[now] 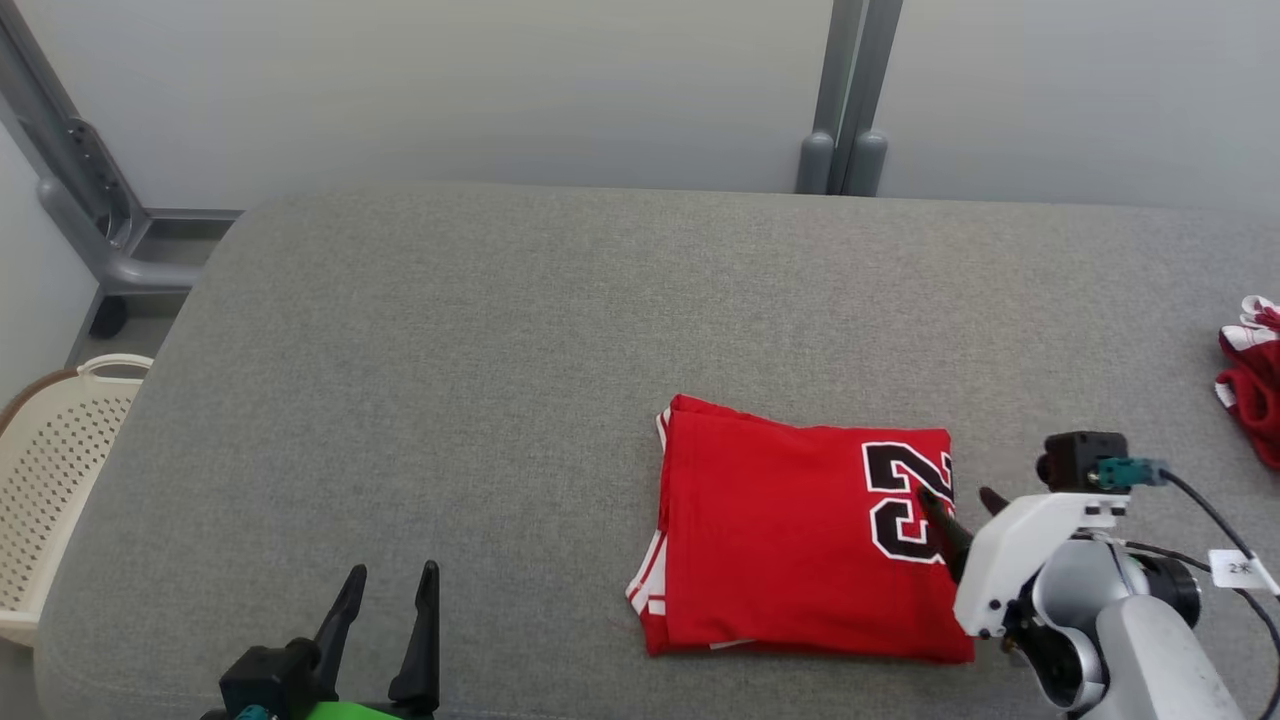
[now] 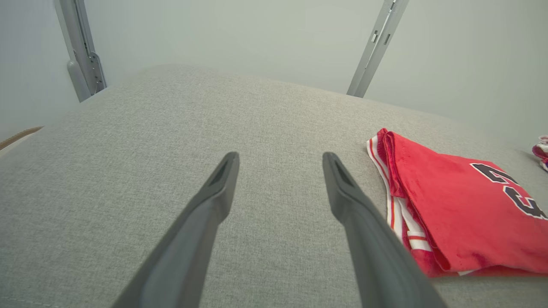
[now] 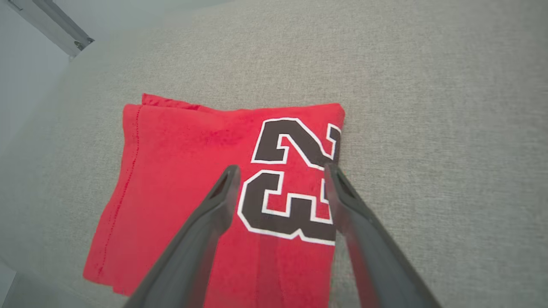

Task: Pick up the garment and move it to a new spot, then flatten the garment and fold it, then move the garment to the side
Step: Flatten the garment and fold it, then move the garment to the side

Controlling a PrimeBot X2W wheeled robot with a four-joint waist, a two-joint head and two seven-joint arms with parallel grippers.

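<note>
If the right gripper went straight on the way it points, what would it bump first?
Probably the folded red jersey, near its black number; the open right gripper points down at it.

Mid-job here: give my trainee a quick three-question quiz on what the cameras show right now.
1. True or false: the folded red jersey with a black number lies flat on the grey fabric surface, gripped by nothing.
2. The right arm's jaws are: A) open, over the number; B) shut on the hem; C) under the jersey.
3. What stands beyond the surface's left edge?
Key: 1 true; 2 A; 3 a cream perforated plastic basket.
</note>
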